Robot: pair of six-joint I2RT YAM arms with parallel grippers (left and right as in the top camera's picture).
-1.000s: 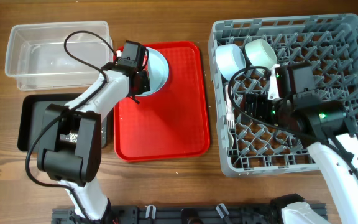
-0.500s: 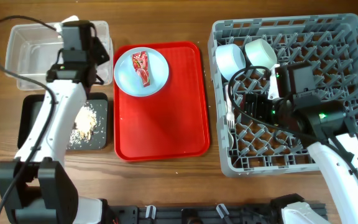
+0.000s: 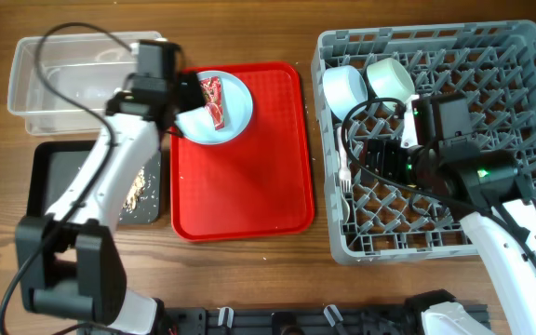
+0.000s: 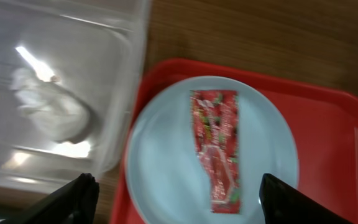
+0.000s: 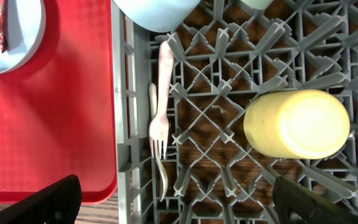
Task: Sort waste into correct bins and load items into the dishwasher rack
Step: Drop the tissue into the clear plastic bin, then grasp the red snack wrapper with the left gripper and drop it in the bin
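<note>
Left hand wide, empty, over red wrapper on plate; right hand wide above rack

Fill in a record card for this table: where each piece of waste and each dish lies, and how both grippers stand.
wrapper: flat on the plate, on the red tray
tissue: inside the clear tub
crumbs: in the black tray
blue bowl, green bowl: in the rack
fork: in the rack, by its left wall
yellow cup: in the rack
left gripper: open, over the plate
right gripper: open, over the rack
</note>
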